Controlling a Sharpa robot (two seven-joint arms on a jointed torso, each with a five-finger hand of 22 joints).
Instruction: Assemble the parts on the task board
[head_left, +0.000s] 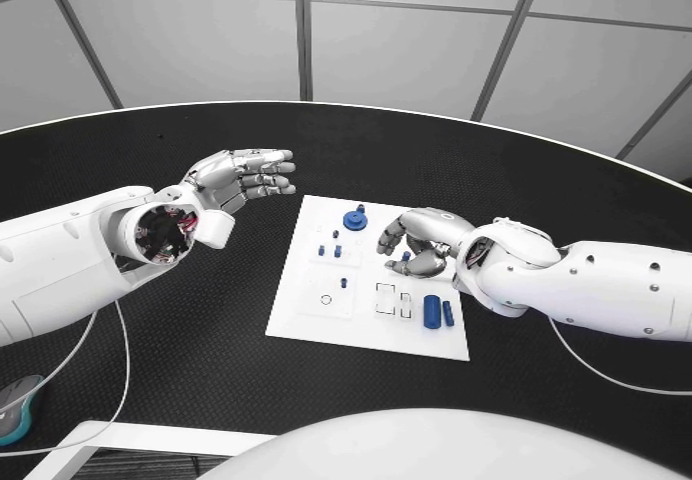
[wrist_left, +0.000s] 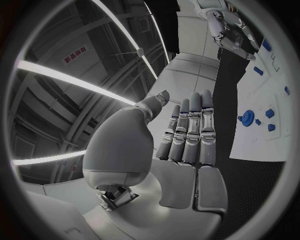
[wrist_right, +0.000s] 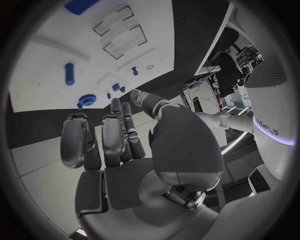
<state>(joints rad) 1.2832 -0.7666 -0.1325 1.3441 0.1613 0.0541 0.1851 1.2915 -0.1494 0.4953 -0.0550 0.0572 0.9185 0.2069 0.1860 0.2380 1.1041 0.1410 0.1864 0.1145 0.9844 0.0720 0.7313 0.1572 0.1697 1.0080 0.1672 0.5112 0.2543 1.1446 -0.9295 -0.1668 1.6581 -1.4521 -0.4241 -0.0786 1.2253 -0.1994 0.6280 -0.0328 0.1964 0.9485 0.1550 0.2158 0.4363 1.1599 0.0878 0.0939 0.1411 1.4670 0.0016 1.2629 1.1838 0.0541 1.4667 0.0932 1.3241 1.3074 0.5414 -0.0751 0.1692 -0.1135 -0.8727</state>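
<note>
Silver fingers of the right hand (head_left: 414, 240) hang curled over the right side of the white task board (head_left: 306, 300), holding nothing, probably to reach a blue part (head_left: 431, 311) near the board's middle. The left hand (head_left: 242, 177) waits open beyond the board's far left corner, above the black counter (head_left: 173, 380), seemingly to keep out of the way.

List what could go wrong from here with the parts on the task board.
1. The right robot hand hangs well above the task board with curled fingers, close to a small blue part; a careless descent could knock it out of place.
2. The blue round knob and small pegs sit near that hand's path and could be bumped.
3. The left robot hand hovers off the board, holding nothing, so the board could slide if pushed.
</note>
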